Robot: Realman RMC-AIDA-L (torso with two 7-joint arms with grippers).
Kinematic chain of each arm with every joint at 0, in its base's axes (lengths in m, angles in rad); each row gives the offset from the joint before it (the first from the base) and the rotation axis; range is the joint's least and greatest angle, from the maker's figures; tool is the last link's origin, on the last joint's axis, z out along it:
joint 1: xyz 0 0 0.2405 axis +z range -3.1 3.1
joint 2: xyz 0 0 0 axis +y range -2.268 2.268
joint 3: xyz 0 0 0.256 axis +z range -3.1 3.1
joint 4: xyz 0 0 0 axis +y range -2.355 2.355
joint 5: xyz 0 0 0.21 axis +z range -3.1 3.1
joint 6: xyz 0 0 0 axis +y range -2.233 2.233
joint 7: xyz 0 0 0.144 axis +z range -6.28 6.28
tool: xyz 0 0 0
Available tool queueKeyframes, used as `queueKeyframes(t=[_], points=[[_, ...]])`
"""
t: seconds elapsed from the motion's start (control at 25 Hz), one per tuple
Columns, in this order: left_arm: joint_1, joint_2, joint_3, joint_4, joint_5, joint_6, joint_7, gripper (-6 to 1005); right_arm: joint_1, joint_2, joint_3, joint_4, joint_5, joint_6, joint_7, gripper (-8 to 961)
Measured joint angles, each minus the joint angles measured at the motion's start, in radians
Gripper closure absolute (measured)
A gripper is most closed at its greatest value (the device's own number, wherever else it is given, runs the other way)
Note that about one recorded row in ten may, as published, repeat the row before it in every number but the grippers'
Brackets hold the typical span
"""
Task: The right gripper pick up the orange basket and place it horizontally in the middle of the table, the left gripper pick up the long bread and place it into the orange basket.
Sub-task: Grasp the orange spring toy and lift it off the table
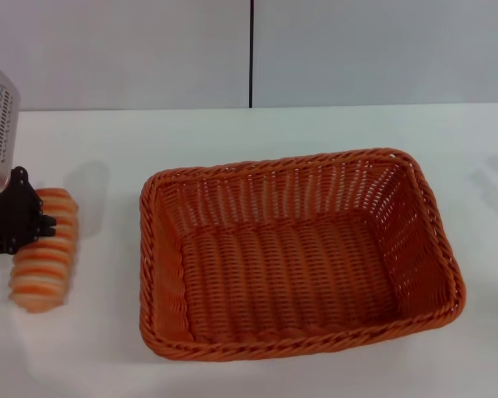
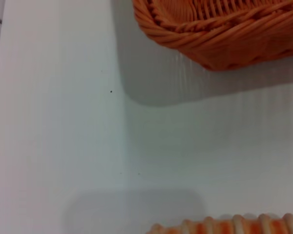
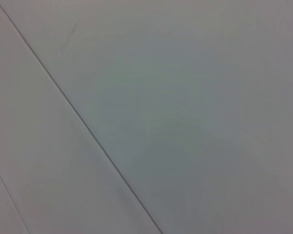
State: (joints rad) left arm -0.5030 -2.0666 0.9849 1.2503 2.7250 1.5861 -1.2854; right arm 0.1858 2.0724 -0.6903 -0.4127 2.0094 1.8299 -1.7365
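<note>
Orange basket (image 1: 299, 253): stood mid-table, long side across, open side up. Long bread (image 1: 44, 249): lay near the left edge of the table (image 1: 232, 133), well apart from the basket. Left gripper (image 1: 17, 217): touched the bread's upper end; fingers were nearly closed; whether they were moving could not be told. Bare tabletop lay between bread and basket rim.

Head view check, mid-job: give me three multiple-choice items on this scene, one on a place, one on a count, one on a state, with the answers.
1. Where is the long bread?
A. in the orange basket
B. on the table, on the basket's left
C. on the basket's rim

2. How many items lie in the orange basket?
A. none
B. one
C. two

3. The left gripper is:
A. inside the basket
B. out of view
C. at the bread

Answers: 1 B, the bread lies on the white table clear of the basket; 2 A, only bare weave shows; 3 C, its black claw overlaps the loaf.
</note>
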Motion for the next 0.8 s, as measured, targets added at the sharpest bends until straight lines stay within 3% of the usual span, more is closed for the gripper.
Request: queueKeyframes(t=[0.44,0.8], points=[[0.002,0.000,0.015,-0.011,0.001,-0.025,-0.014,984,-0.002,0.000,0.000,0.005,0.000,0.000,0.000,288],[0.000,0.002,0.010,0.016,0.003,-0.019,-0.026,985,0.000,-0.002,0.000,0.022,0.000,0.000,-0.014,287]])
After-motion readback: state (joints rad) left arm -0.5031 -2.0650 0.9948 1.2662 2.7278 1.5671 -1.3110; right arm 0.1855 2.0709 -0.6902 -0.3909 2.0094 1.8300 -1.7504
